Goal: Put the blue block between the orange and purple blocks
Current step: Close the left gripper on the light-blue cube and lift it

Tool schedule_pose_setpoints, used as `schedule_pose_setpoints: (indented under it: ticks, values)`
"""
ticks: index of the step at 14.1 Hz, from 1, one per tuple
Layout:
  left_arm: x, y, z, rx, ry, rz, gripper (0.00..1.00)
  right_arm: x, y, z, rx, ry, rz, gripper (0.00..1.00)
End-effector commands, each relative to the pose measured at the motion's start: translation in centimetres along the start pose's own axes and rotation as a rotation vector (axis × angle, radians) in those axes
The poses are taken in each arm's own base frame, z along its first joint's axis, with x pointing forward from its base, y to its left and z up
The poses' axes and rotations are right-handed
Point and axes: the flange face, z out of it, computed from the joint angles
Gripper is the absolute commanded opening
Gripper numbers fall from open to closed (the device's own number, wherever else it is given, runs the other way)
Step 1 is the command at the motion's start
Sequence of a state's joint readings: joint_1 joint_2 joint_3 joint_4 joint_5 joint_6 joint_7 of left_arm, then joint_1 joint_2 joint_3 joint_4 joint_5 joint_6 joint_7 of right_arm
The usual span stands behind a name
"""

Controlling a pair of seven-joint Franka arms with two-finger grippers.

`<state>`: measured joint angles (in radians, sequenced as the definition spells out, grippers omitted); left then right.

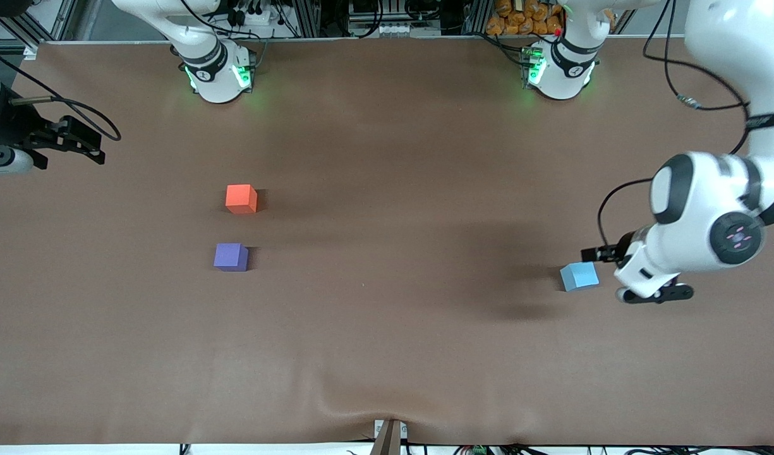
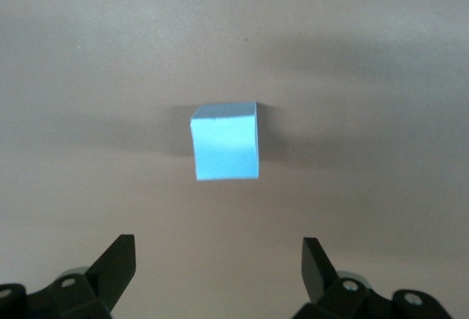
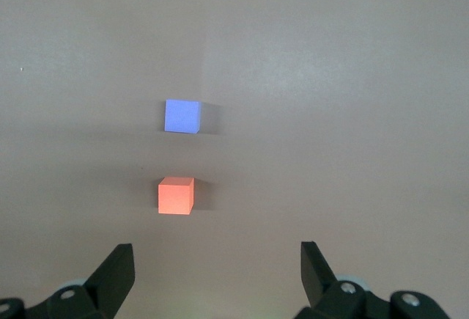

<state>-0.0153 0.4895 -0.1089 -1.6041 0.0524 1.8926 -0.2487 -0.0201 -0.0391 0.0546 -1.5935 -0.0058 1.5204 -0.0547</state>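
The blue block (image 1: 579, 276) sits on the brown table toward the left arm's end. My left gripper (image 1: 627, 275) hangs well above the table near it, open and empty. In the left wrist view the blue block (image 2: 226, 143) lies ahead of the spread left gripper (image 2: 220, 249), not between its fingers. The orange block (image 1: 241, 198) and the purple block (image 1: 230, 257) sit toward the right arm's end, the purple one nearer the front camera, with a gap between them. My right gripper (image 1: 86, 144) waits at that end, open and empty (image 3: 218, 253); its wrist view shows the orange block (image 3: 176, 195) and the purple block (image 3: 182, 116).
The brown table cover (image 1: 387, 328) has a wrinkle at its front edge (image 1: 361, 404). The two arm bases (image 1: 216, 69) (image 1: 557, 66) stand along the table's edge farthest from the front camera.
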Motion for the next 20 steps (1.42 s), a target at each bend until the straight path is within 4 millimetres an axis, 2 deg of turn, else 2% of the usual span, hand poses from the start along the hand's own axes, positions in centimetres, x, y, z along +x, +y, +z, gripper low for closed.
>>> schedule_pose_setpoints:
  ticks: [1,5,7,11,13,18,19,20]
  values:
    - [1.2,0.6,3.3,-0.003,0.024,-0.088,1.00,-0.3,-0.2,-0.3,-0.012,0.003,0.010,1.00]
    - [2.6,0.2,5.9,-0.040,0.042,-0.192,1.00,-0.3,-0.1,-0.3,-0.012,0.001,0.012,1.00]
    - [2.8,0.9,8.4,-0.025,0.018,-0.187,1.00,-0.3,-0.1,-0.3,-0.012,0.001,0.012,1.00]
    - [2.9,0.2,9.9,-0.013,-0.002,-0.183,1.00,-0.3,-0.2,-0.3,-0.012,0.003,0.010,1.00]
    - [2.9,0.3,11.8,0.038,-0.012,-0.152,1.00,-0.2,-0.1,-0.3,-0.012,0.004,0.006,1.00]
    - [3.0,0.1,12.8,0.070,-0.017,-0.128,1.00,-0.2,-0.2,-0.3,-0.012,0.004,0.001,1.00]
    - [3.2,0.2,12.8,0.080,-0.010,-0.125,0.86,-0.2,-0.2,-0.4,-0.012,0.007,0.001,1.00]
    - [3.3,0.3,12.5,0.078,-0.005,-0.126,0.50,-0.2,-0.2,-0.4,-0.012,0.006,0.002,1.00]
